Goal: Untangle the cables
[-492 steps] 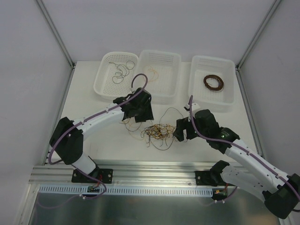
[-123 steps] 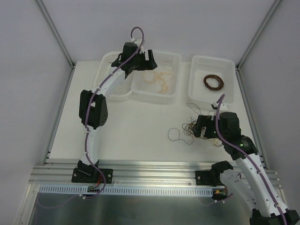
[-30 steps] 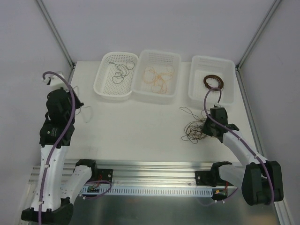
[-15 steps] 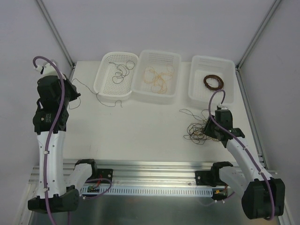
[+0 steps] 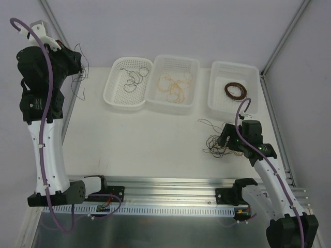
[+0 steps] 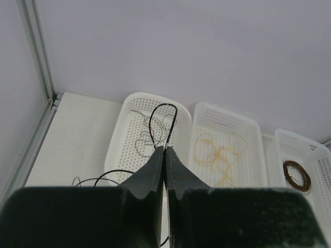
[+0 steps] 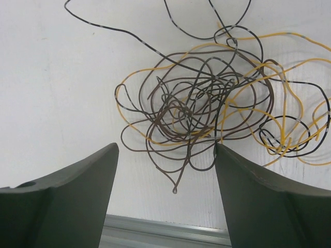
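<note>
The tangle of cables (image 5: 214,144), thin brown, orange-yellow and black wires, lies on the table at the right; it fills the right wrist view (image 7: 201,108). My right gripper (image 5: 226,139) is open just beside and over it, its jaws (image 7: 165,147) spread wide with the tangle's near edge between them. My left gripper (image 5: 78,66) is raised high at the far left and shut on a single black wire (image 5: 84,77) that dangles from it. In the left wrist view the fingertips (image 6: 165,150) pinch that wire, which loops up above them (image 6: 150,123).
Three white baskets stand at the back: the left one (image 5: 111,85) holds a black wire (image 5: 132,77), the middle one (image 5: 192,82) orange wires (image 5: 173,85), the right one (image 5: 220,90) a wound brown wire ring (image 5: 235,91). A metal rail (image 5: 165,186) runs along the near edge.
My left arm has swung up and back, lifting the black wire off the table so it hangs in the air. The right gripper stays by the tangle, shifted slightly.
</note>
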Controlling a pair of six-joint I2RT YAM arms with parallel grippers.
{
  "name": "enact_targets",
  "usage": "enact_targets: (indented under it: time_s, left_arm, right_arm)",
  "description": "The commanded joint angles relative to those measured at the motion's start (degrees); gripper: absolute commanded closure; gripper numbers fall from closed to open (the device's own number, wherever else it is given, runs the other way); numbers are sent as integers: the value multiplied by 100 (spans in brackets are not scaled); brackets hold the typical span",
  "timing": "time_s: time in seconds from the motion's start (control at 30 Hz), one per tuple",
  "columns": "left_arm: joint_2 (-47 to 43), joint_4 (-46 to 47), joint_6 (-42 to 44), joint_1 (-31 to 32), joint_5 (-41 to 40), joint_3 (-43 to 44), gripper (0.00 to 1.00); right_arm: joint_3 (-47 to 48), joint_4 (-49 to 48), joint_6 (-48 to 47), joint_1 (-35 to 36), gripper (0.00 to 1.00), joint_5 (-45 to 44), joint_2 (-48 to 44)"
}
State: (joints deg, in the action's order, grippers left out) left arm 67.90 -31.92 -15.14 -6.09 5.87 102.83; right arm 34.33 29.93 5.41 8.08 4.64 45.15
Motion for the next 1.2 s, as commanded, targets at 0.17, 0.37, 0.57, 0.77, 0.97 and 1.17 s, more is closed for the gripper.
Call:
enact_targets:
  time_s: [0.17, 0.37, 0.57, 0.77, 0.97, 1.17]
  left_arm:
    - [1400, 986, -306, -24, 995, 738, 100]
    - [2481, 1442, -376, -24, 1040, 1179, 100]
    - [3887, 1838, -648, -15, 1390, 1152, 97]
    - [4531, 1882, -921, 64, 2357, 959, 35]
    - [3390, 1900, -578, 345, 2217, 99, 1]
    - [1852, 1892, -692, 765, 2050, -1316, 1]
  right_arm:
    - [399, 197, -233, 10, 14, 485, -23]
    - [435, 250, -348, 18, 11, 467, -67]
    - [338, 232, -374, 19, 10, 379, -23]
    - [382, 311, -348, 10, 11, 151, 21]
    - [119, -215, -190, 62, 17, 19, 318]
    - [4, -962, -102, 624, 24, -280, 1152]
